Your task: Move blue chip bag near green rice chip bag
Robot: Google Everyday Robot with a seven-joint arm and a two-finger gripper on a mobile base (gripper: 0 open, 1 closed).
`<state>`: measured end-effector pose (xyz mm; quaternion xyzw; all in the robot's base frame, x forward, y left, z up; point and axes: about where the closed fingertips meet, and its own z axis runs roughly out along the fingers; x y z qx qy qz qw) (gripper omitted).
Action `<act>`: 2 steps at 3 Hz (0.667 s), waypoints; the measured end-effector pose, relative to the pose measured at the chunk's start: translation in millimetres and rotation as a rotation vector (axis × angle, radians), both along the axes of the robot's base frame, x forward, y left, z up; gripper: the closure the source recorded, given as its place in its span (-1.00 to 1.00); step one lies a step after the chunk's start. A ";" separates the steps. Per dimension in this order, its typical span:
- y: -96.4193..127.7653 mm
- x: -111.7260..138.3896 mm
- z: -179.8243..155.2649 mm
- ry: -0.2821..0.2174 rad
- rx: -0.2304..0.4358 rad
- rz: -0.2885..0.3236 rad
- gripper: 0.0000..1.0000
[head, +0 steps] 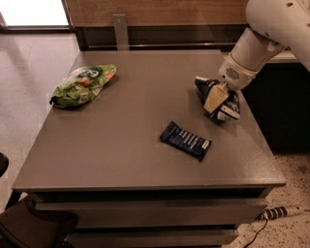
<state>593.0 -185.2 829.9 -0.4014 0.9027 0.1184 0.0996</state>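
Nearest, at the lower left, a dark seat-like shape (29, 227) sits low by the table's corner, and at the lower right a white power strip (286, 211) lies on speckled floor (296, 177). The grey table (121, 164) has shelf edges below its front lip. On its top, right of centre, lies a flat dark blue bar wrapper (186, 140) with white stripes. Farther back near the right edge is the blue chip bag (228, 107), crumpled, with the gripper (214, 102) clamped on it from above on the white arm (252, 53). The green rice chip bag (82, 85) lies well apart at the far left of the tabletop. Beyond are pale tiles (29, 72), a grey upright bracket (121, 30), a wood-panelled wall (160, 12) and a bright window (34, 12).
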 end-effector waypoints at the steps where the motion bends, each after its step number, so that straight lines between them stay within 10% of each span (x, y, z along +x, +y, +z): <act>1: 14.7 5.5 38.1 -0.070 -0.055 0.047 1.00; 2: 32.1 8.5 73.8 -0.154 -0.024 0.099 1.00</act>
